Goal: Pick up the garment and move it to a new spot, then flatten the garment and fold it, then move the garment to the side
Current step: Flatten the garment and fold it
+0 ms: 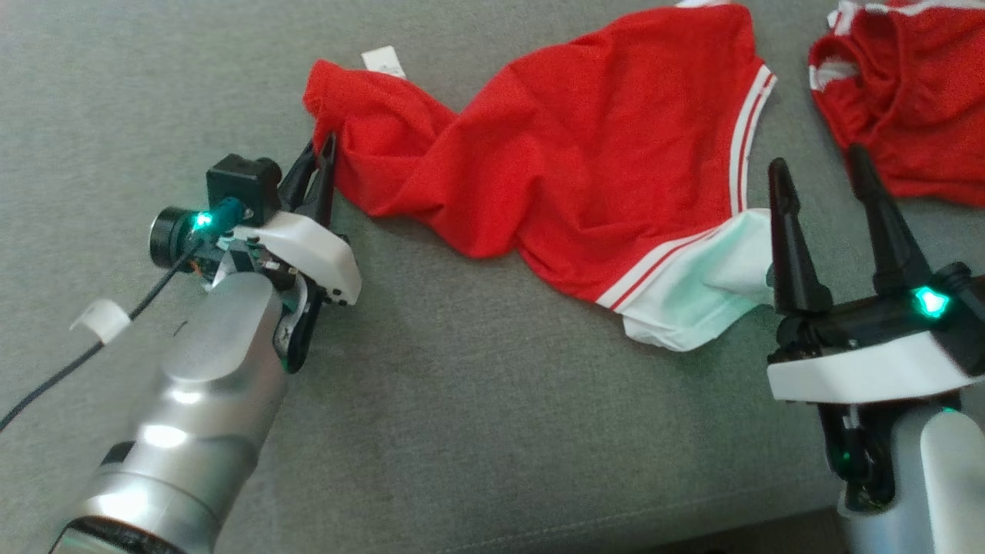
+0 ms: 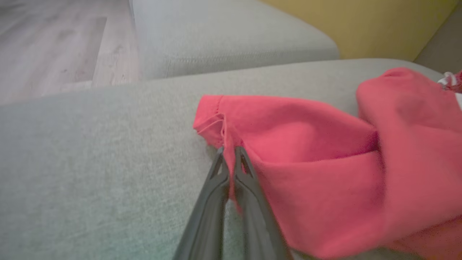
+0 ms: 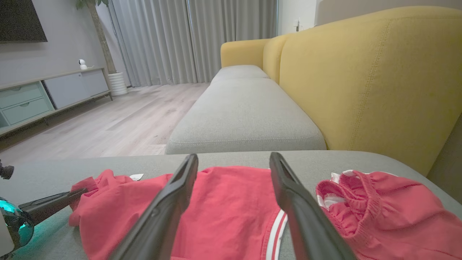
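Red knit garment (image 1: 577, 154), white-striped with a white panel, lies rumpled on the grey woven sofa cushion (image 1: 462, 431), left gripper (image 1: 322, 146) fingers pinching its hemmed corner, right gripper (image 1: 817, 160) fingers spread beside the white panel, elastic-waisted red bundle (image 1: 908, 100) lying apart.

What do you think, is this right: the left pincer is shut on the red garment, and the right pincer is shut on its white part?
Half right. The left pincer is shut on the red garment, but the right pincer stands open; see the head view.
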### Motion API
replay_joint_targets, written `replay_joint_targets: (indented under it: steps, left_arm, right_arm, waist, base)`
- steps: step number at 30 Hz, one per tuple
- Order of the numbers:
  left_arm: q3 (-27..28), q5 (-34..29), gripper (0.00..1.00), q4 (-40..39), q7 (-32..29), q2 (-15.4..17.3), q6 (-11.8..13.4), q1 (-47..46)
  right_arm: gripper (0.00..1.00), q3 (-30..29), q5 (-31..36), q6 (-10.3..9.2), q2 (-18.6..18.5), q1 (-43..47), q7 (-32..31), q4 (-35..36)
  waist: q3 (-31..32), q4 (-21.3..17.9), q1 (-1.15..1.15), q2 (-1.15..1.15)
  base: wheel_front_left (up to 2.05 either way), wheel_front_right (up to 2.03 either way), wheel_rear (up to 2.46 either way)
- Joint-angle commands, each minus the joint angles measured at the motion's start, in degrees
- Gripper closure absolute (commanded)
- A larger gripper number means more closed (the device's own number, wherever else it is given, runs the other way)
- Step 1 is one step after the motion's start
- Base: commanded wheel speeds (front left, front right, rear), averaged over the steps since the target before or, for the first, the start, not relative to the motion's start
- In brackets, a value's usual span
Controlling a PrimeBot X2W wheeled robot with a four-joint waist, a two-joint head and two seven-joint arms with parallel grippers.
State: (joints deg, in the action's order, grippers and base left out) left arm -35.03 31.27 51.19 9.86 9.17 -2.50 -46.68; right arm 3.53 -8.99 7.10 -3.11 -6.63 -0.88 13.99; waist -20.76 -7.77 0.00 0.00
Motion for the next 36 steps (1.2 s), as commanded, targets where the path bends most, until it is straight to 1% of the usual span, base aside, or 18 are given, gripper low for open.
replay_joint_targets:
  steps: [1, 3, 5, 9, 10, 13, 18, 20, 22, 24, 27, 29, 32, 36]
  left_arm:
    - [1.4, -0.7, 1.00, -2.4, 1.8, 1.4, 0.6, -1.2]
    - [1.5, -1.5, 1.00, -4.9, 3.5, 1.6, 1.7, -0.3]
    - [2.0, -1.9, 1.00, -9.1, 4.4, 1.9, 2.8, 1.6]
    - [2.7, -3.0, 1.00, -21.4, 5.0, 4.0, 5.7, 9.1]
    - [2.7, -3.0, 1.00, -21.4, 5.0, 4.0, 5.7, 9.1]
    - [3.2, -3.7, 1.00, -32.4, 4.8, 7.2, 9.0, 16.5]
    - [5.1, -3.6, 1.00, -51.3, 0.2, 13.2, 15.9, 28.7]
    - [5.9, -2.9, 1.00, -57.0, -2.1, 14.9, 18.4, 32.9]
    - [6.3, -2.2, 1.00, -60.5, -3.8, 16.0, 19.9, 35.8]
    - [6.8, -1.1, 1.00, -61.6, -4.6, 16.2, 20.4, 37.3]
    - [7.8, 0.2, 1.00, -58.9, -4.4, 16.0, 20.0, 36.6]
    - [8.5, 1.2, 1.00, -55.3, -4.2, 15.5, 19.4, 34.9]
    - [9.7, 2.9, 1.00, -48.2, -3.2, 14.2, 17.7, 31.0]
    - [11.0, 3.1, 1.00, -38.8, -1.1, 13.2, 15.9, 24.0]
  right_arm:
    - [0.00, 0.7, 0.2, 0.39, 0.1, -0.6, 0.7, 1.6]
    - [0.00, 0.0, 0.0, 0.39, 0.1, 0.0, 1.0, 1.1]
    - [0.00, -0.8, -0.2, 0.39, 0.1, 0.7, 1.2, 0.7]
    - [0.00, -2.7, -0.4, 0.39, 0.2, 3.0, 1.4, 0.2]
    - [0.00, -2.7, -0.4, 0.39, 0.2, 3.0, 1.4, 0.2]
    - [0.00, -4.2, -0.6, 0.39, 0.2, 4.7, 1.4, 0.1]
    - [0.00, -5.9, -1.5, 0.39, 0.2, 6.9, 1.2, 0.9]
    - [0.00, -6.2, -1.8, 0.39, 0.2, 7.3, 1.3, 1.2]
    - [0.00, -6.0, -2.1, 0.39, 0.2, 7.3, 1.3, 1.2]
    - [0.00, -5.2, -2.1, 0.39, 0.2, 7.0, 1.3, 1.3]
    - [0.00, -4.6, -2.0, 0.39, 0.2, 6.3, 0.9, 1.5]
    - [0.00, -4.4, -1.7, 0.39, 0.2, 5.7, 0.5, 1.8]
    - [0.00, -4.5, -1.1, 0.39, 0.2, 4.7, 0.2, 2.1]
    - [0.00, -5.0, -0.5, 0.39, 0.2, 3.5, -0.2, 2.9]
  waist:
    - [1.9, 1.6, 0.00, 0.00]
    - [3.6, 3.0, 0.00, 0.00]
    - [5.7, 4.6, 0.00, 0.00]
    - [9.7, 7.8, 0.00, 0.00]
    - [9.7, 7.8, 0.00, 0.00]
    - [12.2, 10.0, 0.00, 0.00]
    - [14.1, 12.3, 0.00, 0.00]
    - [14.0, 12.7, 0.00, 0.00]
    - [13.6, 12.6, 0.00, 0.00]
    - [12.8, 12.0, 0.00, 0.00]
    - [11.4, 10.5, 0.00, 0.00]
    - [10.1, 9.1, 0.00, 0.00]
    - [8.2, 7.2, 0.00, 0.00]
    - [5.4, 5.0, 0.00, 0.00]
  base:
    - [0.00, 0.00, 0.00]
    - [0.00, 0.00, 0.00]
    - [0.00, 0.00, 0.00]
    - [0.00, 0.00, 0.00]
    - [0.00, 0.00, 0.00]
    - [0.00, 0.00, 0.00]
    - [0.00, 0.00, 0.00]
    - [0.00, 0.00, 0.00]
    - [0.00, 0.00, 0.00]
    - [0.00, 0.00, 0.00]
    - [0.00, 0.00, 0.00]
    - [0.00, 0.00, 0.00]
    - [0.00, 0.00, 0.00]
    - [0.00, 0.00, 0.00]
